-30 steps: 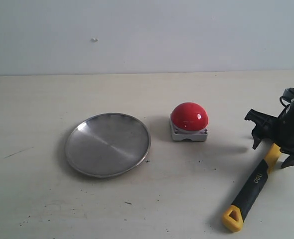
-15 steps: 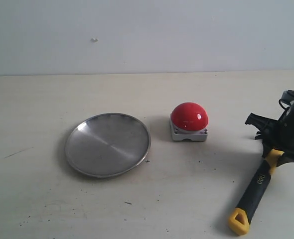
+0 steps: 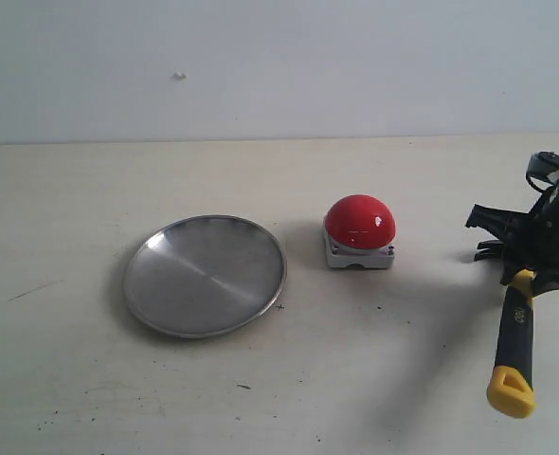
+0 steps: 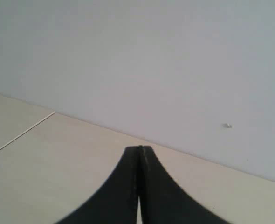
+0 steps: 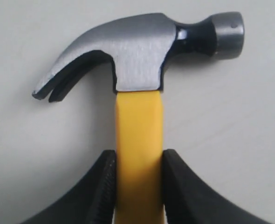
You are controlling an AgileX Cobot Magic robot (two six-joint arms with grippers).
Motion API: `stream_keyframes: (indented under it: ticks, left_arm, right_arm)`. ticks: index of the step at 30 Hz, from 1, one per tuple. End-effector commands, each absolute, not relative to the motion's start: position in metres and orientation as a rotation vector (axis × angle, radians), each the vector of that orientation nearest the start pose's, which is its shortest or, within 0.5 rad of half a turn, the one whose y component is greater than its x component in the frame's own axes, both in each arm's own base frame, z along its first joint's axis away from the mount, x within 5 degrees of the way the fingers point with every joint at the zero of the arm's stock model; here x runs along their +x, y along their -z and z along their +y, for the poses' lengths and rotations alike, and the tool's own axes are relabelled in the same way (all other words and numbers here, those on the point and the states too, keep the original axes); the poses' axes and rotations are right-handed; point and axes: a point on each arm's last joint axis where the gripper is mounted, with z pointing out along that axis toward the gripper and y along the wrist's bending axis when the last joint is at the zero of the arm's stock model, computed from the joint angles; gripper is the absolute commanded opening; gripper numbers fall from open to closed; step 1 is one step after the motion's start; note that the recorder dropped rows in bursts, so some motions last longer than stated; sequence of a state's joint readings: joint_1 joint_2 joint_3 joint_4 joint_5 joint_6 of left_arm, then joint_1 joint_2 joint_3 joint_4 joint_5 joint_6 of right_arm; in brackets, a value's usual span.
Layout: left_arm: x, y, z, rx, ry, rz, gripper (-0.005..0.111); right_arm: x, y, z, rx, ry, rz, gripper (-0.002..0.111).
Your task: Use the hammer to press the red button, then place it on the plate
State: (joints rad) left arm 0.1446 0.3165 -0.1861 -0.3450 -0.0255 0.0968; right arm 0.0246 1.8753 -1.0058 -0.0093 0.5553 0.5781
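Note:
My right gripper (image 3: 535,270) (image 5: 138,161) is shut on the yellow neck of the hammer (image 5: 138,126) at the right edge of the exterior view. The hammer's black handle and yellow looped end (image 3: 513,389) point toward the front. Its steel head (image 5: 142,51) shows against the table in the right wrist view. The red button (image 3: 359,223) on its grey base sits mid-table, left of the gripper and apart from it. The steel plate (image 3: 205,275) lies left of the button. My left gripper (image 4: 139,149) is shut and empty, seen only in the left wrist view.
A pale wall stands behind the light table (image 3: 279,171). Small dark specks dot the table's front (image 3: 242,387). A thin seam line runs across the table (image 4: 21,135) in the left wrist view.
My right gripper has closed on the hammer. Its handle swung from a slant to nearly vertical, and the looped end moved right and up.

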Motion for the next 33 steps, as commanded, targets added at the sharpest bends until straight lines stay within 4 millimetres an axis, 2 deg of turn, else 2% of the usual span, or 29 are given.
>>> stream_keyframes:
  ticks: [1,9,14,18,21,23,25,30,33]
  left_arm:
    - [0.085,-0.258,0.013,-0.316,0.077,1.546,0.0]
    - [0.084,-0.261,0.014,-0.331,0.081,1.511,0.0]
    - [0.085,-0.26,0.014,-0.54,0.297,1.461,0.0]
    - [0.09,-0.244,0.009,-0.757,0.501,1.59,0.0]
    - [0.098,-0.229,0.001,-0.82,0.591,1.763,0.0]
    - [0.105,-0.226,-0.008,-0.774,0.643,1.845,0.0]
    - [0.113,-0.231,-0.019,-0.612,0.662,1.936,0.0]
    - [0.145,-0.266,-0.048,-0.191,0.657,2.112,0.0]
    - [0.175,-0.284,-0.059,0.005,0.632,2.269,0.0]
  right_arm:
    - [0.34,-0.144,0.007,0.746,-0.11,2.779,0.0]
    - [0.338,-0.155,0.011,0.763,-0.182,2.765,0.0]
    - [0.337,-0.155,0.011,0.738,-0.178,2.772,0.0]
    - [0.338,-0.155,0.011,0.724,-0.176,2.769,0.0]
    - [0.338,-0.155,0.011,0.71,-0.174,2.767,0.0]
    - [0.339,-0.155,0.011,0.684,-0.172,2.768,0.0]
    - [0.339,-0.155,0.011,0.681,-0.169,2.769,0.0]
    - [0.339,-0.155,0.011,0.639,-0.164,2.78,0.0]
    - [0.338,-0.155,0.011,0.623,-0.161,2.785,0.0]
